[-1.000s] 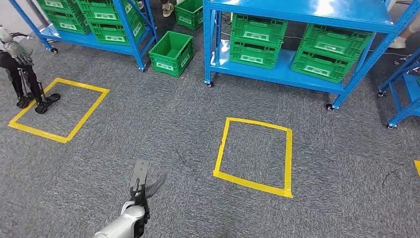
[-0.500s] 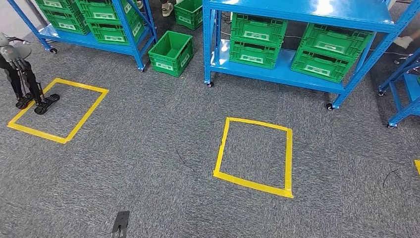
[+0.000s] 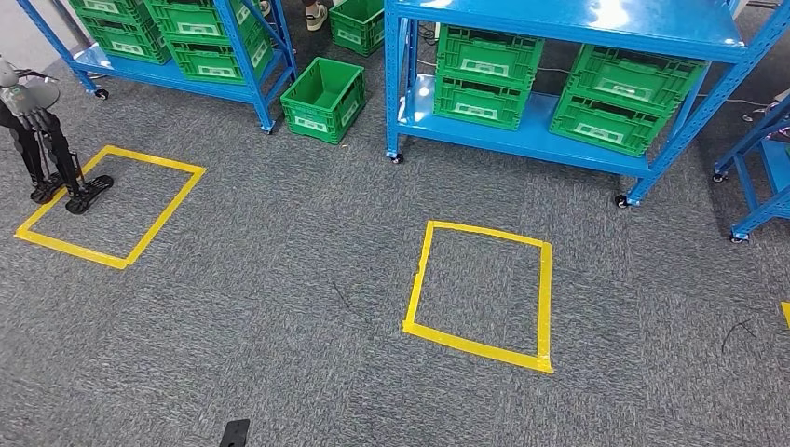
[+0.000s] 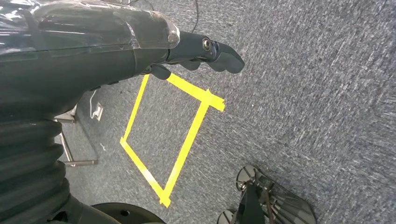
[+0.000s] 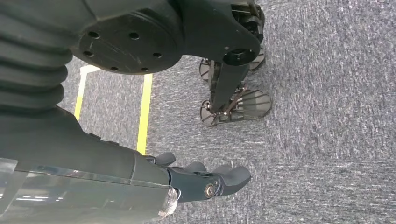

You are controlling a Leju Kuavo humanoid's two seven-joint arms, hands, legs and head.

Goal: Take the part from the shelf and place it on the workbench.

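The dark grey flat part pokes in at the bottom edge of the head view, just its tip, over the carpet. My left hand holds it; in the left wrist view the hand's glossy back and dark fingers hide the part. My right hand hangs over the carpet with lightly bent fingers and nothing in them. Ahead stands a blue shelf on castors with green crates on its lower level.
A second blue shelf with green crates stands at the back left, with a loose green crate on the floor between. Yellow tape squares mark the grey carpet. Another robot stands in the left square. A person's feet show at the top.
My left arm has dropped out of the head view with the part; the hand and forearm are gone from it and the part's tip sits lower at the bottom edge.
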